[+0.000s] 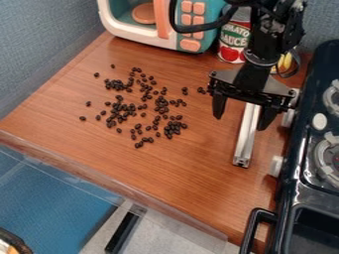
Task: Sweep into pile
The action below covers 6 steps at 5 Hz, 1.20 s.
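Wooden counter [165, 173]: dozens of dark beans [185, 91], one metal bar [245, 139], one end effector [241, 117], two fingers [218, 106] spread.

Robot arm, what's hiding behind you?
Behind the robot arm is a can with red fruit on its label, and something yellow. The arm covers part of both, so I can't tell what the yellow thing is.
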{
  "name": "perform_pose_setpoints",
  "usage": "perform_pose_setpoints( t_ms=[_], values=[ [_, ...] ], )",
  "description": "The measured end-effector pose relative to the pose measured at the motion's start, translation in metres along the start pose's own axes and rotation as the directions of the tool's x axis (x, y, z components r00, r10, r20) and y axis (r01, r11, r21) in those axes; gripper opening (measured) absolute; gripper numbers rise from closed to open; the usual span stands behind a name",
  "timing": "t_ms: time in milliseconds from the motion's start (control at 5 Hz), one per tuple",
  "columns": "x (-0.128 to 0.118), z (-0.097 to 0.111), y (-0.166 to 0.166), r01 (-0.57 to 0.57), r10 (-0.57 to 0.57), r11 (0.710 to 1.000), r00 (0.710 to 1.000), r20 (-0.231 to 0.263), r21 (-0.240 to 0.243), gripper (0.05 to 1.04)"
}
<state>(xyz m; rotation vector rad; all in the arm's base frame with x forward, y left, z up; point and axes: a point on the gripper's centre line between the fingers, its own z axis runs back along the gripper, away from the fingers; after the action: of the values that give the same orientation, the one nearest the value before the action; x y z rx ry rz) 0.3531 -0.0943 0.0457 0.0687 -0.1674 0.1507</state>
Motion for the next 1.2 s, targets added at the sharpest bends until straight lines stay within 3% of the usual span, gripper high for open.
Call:
perform_pose_setpoints(
  t_ms=[600,1000,1200],
  values=[
    [0.007,-0.009,-0.012,-0.102,0.101,0.994,0.995,-0.027,-0.041,1.001],
    [0.005,-0.025,-0.015,-0.143,0.141,0.990,0.988,-0.065,-0.019,1.001],
    [0.002,-0.025,-0.016,-0.145,0.143,0.989,0.986,-0.084,-0.026,0.950]
  ],
)
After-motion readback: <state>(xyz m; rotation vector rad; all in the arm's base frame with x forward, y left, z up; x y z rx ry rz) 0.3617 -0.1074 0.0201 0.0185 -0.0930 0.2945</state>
